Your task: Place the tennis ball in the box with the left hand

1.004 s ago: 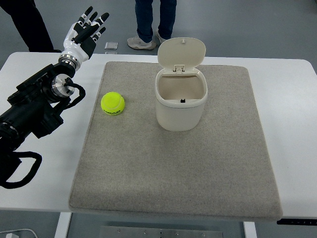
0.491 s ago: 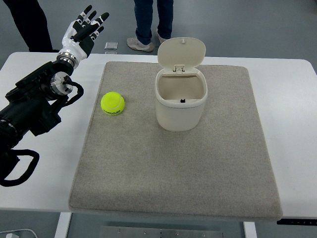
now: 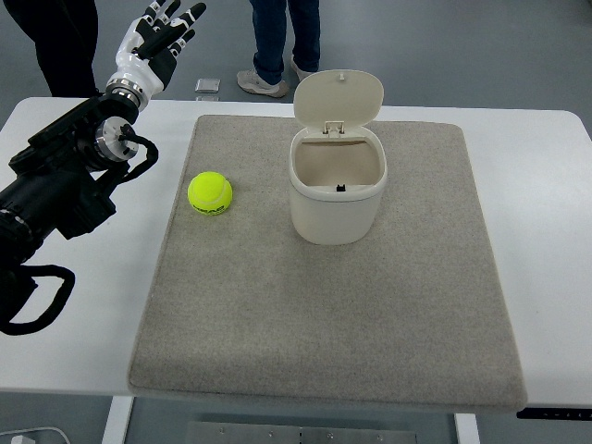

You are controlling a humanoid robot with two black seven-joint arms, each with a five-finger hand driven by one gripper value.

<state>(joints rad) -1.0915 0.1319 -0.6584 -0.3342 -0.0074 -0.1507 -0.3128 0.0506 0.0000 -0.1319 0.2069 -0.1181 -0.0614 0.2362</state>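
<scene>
A cream box (image 3: 338,190) is seen standing upright on a grey mat (image 3: 324,305), toward the mat's far side, with its hinged lid (image 3: 339,97) raised and tilted back behind the opening. The inside of the box is shown bare apart from a small dark mark at the front of the inner wall; what that mark is cannot be told. No writing can be read on the box or the lid. A yellow-green ball (image 3: 210,193) is found on the mat near its left edge, well apart from the box and to its left; dark print is seen low on the ball, but it is too small to be read. The mat is laid on a white desk (image 3: 536,185). The left arm is brought in from the left edge over the desk, and the left robot hand (image 3: 155,42) is held up beyond the desk's far edge, with its fingers (image 3: 176,18) spread wide and nothing held; it is well apart from the ball. Beyond the desk, two persons' legs are seen on the grey floor, along with a small flat square object (image 3: 207,85) whose nature cannot be told.
</scene>
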